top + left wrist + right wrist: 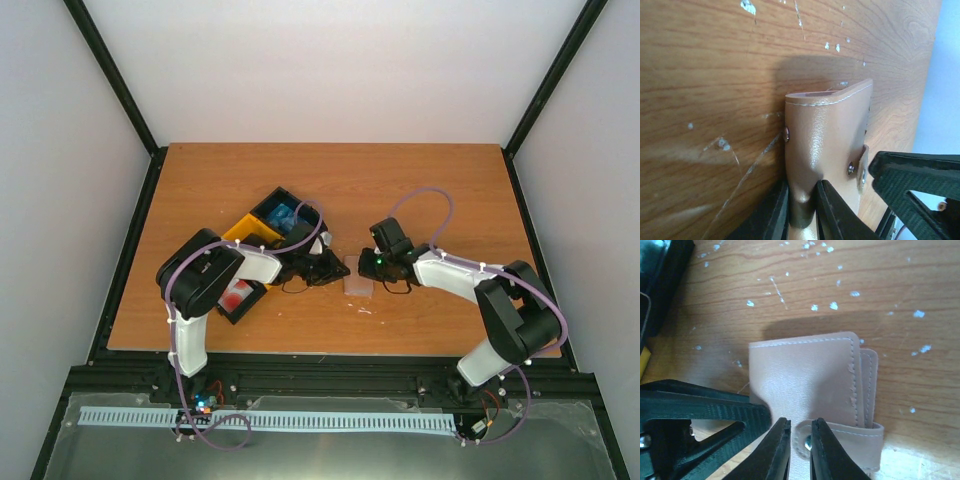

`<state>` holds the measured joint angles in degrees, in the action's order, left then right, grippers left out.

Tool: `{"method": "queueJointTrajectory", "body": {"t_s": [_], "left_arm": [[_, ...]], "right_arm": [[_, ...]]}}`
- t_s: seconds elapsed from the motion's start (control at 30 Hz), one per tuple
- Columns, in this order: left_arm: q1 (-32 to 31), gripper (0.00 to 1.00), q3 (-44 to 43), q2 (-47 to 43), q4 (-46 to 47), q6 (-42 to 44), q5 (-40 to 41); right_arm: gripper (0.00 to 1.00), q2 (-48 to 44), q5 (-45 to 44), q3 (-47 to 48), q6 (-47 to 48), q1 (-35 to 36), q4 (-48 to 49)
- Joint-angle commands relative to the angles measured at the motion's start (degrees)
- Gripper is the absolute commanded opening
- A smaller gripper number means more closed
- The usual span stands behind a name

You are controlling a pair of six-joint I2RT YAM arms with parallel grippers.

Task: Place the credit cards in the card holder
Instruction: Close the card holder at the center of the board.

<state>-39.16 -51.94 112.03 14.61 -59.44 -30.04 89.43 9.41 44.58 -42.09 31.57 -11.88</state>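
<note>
On the left half of the table [420, 180], a red-and-white card [238, 296] lay in the near black bin [247, 312]. At its 12 o'clock sat a yellow bin [243, 231]. A blue card [282, 215] lay in the far black bin [270, 200], toward 1 o'clock.

The left claw [802, 207] was clamped on the card holder [827, 145], its fingers [774, 220] pressing a dent into the leather at the left edge. It gripped from the holder's 9 o'clock side in the overhead view.

The card holder was folded near the table's middle, between the two claws and at about 3 o'clock from the bins. Its snap strap [845, 440] wrapped around the right edge.

The right claw [801, 442] came in from 3 o'clock. Its fingers [825, 447] were nearly together with the strap's stud [807, 441] showing in the narrow gap. Whether they pinched the strap could not be told.
</note>
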Motion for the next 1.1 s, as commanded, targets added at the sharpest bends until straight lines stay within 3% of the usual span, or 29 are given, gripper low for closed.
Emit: {"method": "queueJointTrajectory", "body": {"t_s": [0.0,0.37,0.57,1.07], "left_arm": [[-1.1,0.17,2.3,4.8,-10.9,1.3,3.8],[-1.2,0.17,2.6,4.6,-10.9,1.3,3.9],[-1.2,0.17,2.7,4.8,-10.7,1.3,3.9],[-1.2,0.17,2.8,4.8,-10.7,1.2,3.9]], "right_arm": [[0.13,0.4,-5.5,3.8,3.4,2.0,-5.5],[0.12,0.9,-11.7,4.7,3.3,3.8,-8.1],[0.12,-2.7,-12.0,2.9,2.7,3.8,-5.3],[0.11,1.5,-8.8,3.1,0.0,3.8,-5.9]]}}
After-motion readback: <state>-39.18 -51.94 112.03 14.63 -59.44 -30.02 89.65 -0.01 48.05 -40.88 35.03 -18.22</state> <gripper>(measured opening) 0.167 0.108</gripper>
